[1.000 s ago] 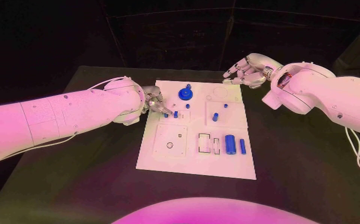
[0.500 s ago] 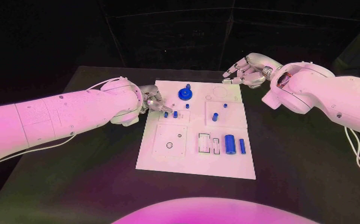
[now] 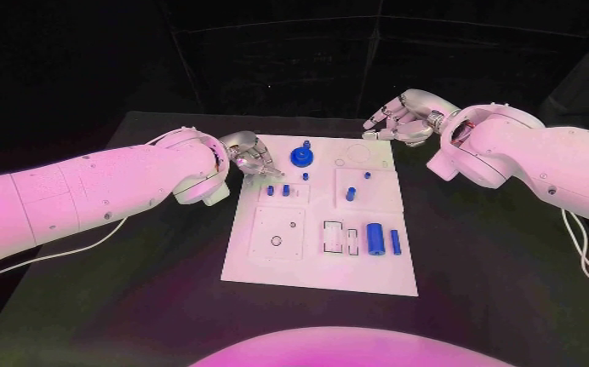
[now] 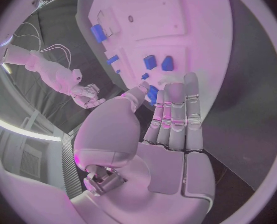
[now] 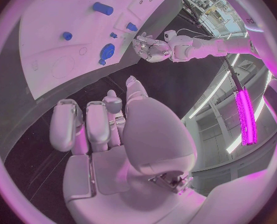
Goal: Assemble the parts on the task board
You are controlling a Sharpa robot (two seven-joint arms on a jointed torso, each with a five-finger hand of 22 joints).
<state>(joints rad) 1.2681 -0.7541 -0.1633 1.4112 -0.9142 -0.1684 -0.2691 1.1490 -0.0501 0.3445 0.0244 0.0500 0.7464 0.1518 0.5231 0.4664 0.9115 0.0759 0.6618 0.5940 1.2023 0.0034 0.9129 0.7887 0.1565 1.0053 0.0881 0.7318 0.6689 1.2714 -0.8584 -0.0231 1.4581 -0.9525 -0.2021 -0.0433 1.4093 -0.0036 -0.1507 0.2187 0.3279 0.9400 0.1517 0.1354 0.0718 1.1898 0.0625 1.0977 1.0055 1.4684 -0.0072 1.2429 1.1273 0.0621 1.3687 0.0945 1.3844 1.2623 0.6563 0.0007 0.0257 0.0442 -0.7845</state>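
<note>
Left robot hand point(image 3: 249, 156) hovers empty, fingers straight, at the task board's point(image 3: 317, 252) left edge; the left wrist view shows blue parts point(image 4: 158, 62) beyond its fingertips. Right robot hand point(image 3: 403, 118), loosely curled, holds nothing past the far right corner.

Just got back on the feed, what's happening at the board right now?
The left hand hovers over the task board's far left edge, fingers stretched out above the small blue parts, holding nothing. The right hand hangs past the board's far right corner, fingers curled in, also holding nothing. A blue disc and other blue pieces sit on the board.

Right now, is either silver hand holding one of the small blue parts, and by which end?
Neither: left hand and right hand hold nothing.
</note>
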